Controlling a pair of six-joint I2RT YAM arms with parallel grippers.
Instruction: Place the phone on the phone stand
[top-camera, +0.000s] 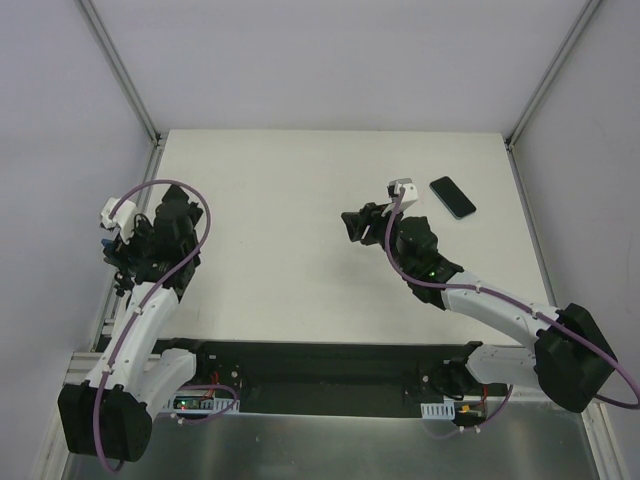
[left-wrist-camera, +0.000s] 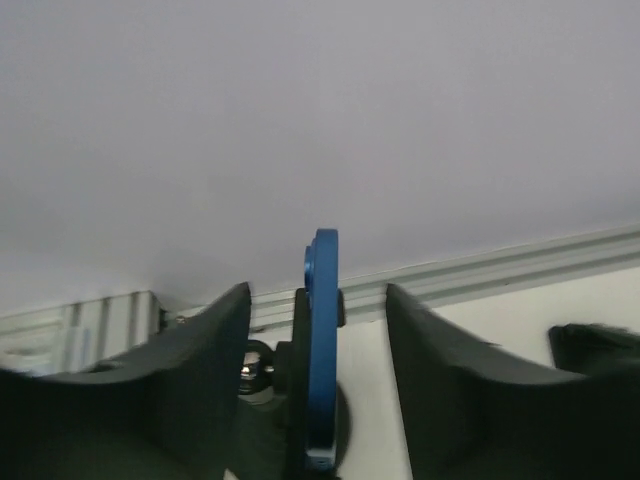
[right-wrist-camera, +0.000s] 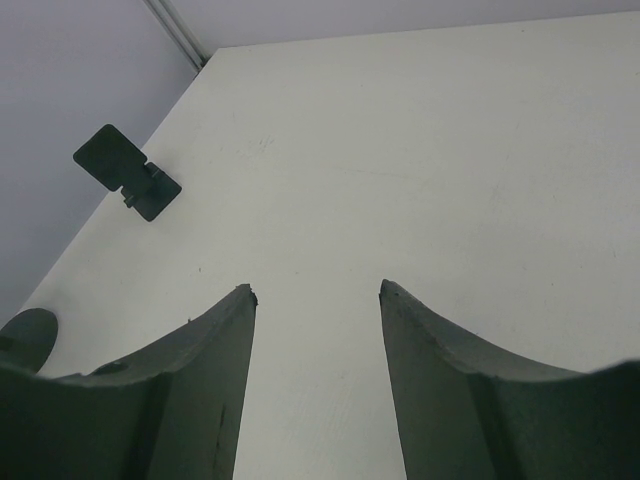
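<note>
The phone (top-camera: 453, 197) lies flat on the tabletop (top-camera: 280, 180). Left of it the right fingers (right-wrist-camera: 200, 380) gape empty; farther left, the left fingers (left-wrist-camera: 200, 370) stand apart around a blue piece (left-wrist-camera: 322, 330).

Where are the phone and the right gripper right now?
phone (top-camera: 453, 197), top external view, middle of its glossy face.
right gripper (right-wrist-camera: 315, 288), right wrist view, midway between its open fingertips.

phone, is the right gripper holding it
No, the phone lies flat on the table, apart from the right gripper, whose spread fingers have nothing between them.
</note>
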